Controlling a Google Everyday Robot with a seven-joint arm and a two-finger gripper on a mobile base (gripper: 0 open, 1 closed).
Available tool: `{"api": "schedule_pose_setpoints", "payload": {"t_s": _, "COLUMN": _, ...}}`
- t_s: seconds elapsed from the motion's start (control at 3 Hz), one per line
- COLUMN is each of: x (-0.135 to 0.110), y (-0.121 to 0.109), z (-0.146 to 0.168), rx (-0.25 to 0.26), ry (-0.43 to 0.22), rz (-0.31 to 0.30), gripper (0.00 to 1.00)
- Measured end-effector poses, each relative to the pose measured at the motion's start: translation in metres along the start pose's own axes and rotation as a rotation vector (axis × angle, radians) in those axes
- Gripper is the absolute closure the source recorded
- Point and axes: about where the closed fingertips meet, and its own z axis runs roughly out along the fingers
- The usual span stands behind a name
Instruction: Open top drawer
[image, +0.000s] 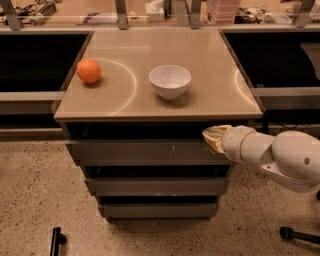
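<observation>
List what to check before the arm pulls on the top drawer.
1. The gripper sits at the upper right edge of the top drawer: ok.
2. Firm hold on that edge: cannot tell.
3. The gripper is above the two lower drawers, not touching them: ok.
4. The white bowl stands upright, back from the front edge of the tabletop: ok.
5. The orange rests apart from the bowl, back from that edge: ok.
</observation>
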Motion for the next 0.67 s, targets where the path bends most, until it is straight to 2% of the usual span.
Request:
{"api": "schedule_pose_setpoints", "payload": {"t_s": 0.33, "x": 0.007, "y": -0.009, "z": 0.018, "rx": 0.038, "ry": 0.002, "rz": -0.005, "gripper": 1.00}}
{"api": "schedule_pose_setpoints", "payload": {"t_s": 0.67, "x": 0.016, "y": -0.027, "z": 0.028, "rx": 0.100, "ry": 0.004, "rz": 0.004, "gripper": 1.00}}
